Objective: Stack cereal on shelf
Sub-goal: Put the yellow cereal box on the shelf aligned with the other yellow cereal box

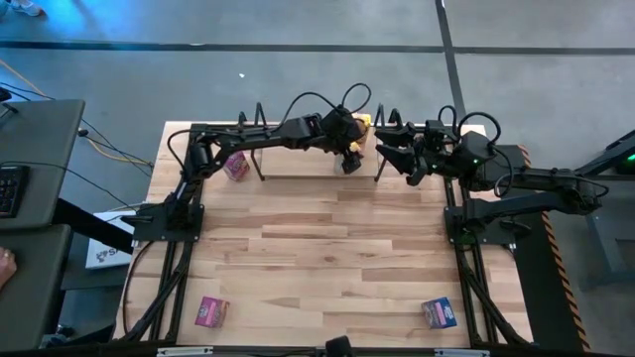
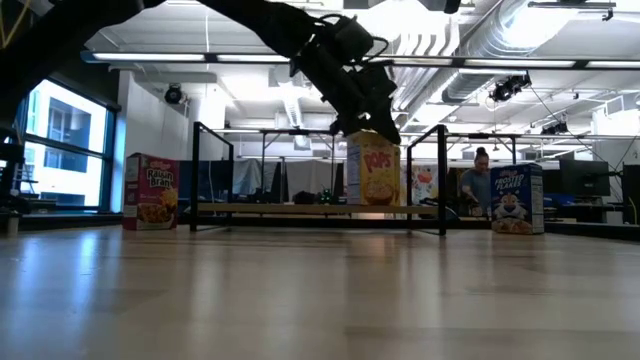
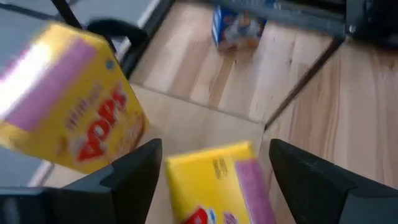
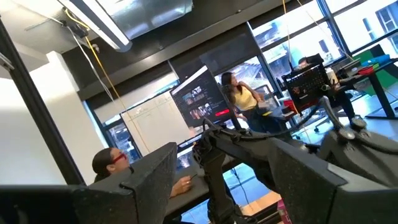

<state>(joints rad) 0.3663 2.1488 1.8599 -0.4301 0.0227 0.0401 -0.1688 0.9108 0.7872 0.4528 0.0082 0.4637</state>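
My left gripper (image 1: 349,151) (image 2: 368,125) reaches over the shelf (image 2: 290,209) at the table's far edge, open around a yellow cereal box (image 2: 372,172) (image 3: 217,183). A second yellow box (image 3: 68,106) (image 1: 364,123) stands just behind it, toward the far side. A pink box (image 1: 236,166) (image 2: 150,192) stands on the table by the shelf's left end. A blue box (image 2: 515,200) (image 3: 236,28) stands past its right end. My right gripper (image 1: 387,147) (image 4: 221,180) hovers open by the shelf's right end and holds nothing. My left gripper is at the yellow box's top end (image 3: 205,163), which is between the two open fingers (image 3: 134,180). They come from above, pointing down. The box stands upright, with its bottom at the shelf board (image 2: 372,206). Whether it rests there I cannot tell.
One more pink box (image 1: 210,311) and one more blue box (image 1: 439,313) lie near the table's near edge, with bare wood between them and the shelf. The shelf's black end frames (image 3: 298,81) rise at both ends. People sit in the room beyond (image 2: 480,175).
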